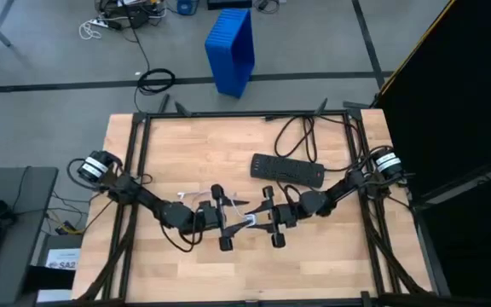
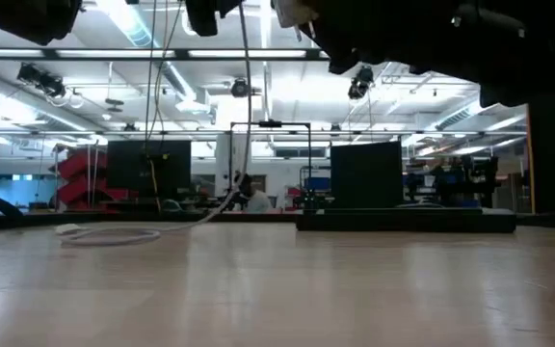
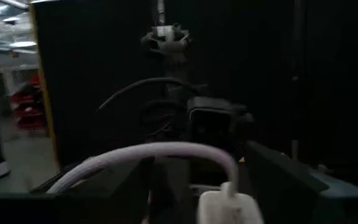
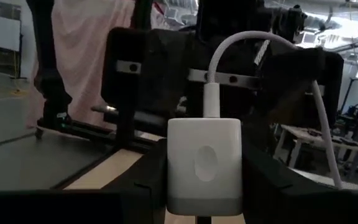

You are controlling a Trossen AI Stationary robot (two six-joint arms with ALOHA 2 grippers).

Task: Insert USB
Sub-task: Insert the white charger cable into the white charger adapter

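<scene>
Above mid-table, two tools meet: right tool (image 1: 262, 223) grips one white charger block (image 4: 205, 163) (USB (image 4: 241, 43) plugged in), left tool's (image 1: 233, 223) grip unclear.

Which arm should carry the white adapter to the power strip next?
Right, probably. The right hand holds the white adapter with the USB cable plugged in, and the power strip lies on its side of the table. The left hand holds nothing.

Above the middle of the table (image 1: 169, 153), the left gripper (image 1: 228, 223) and right gripper (image 1: 267, 220) face each other, the USB (image 1: 247, 222) between them. The power strip (image 1: 286, 170) lies behind them, right of centre, its cord (image 1: 301, 136) looping toward the far edge. A crate (image 1: 231, 49) stands on the floor beyond the table.
</scene>
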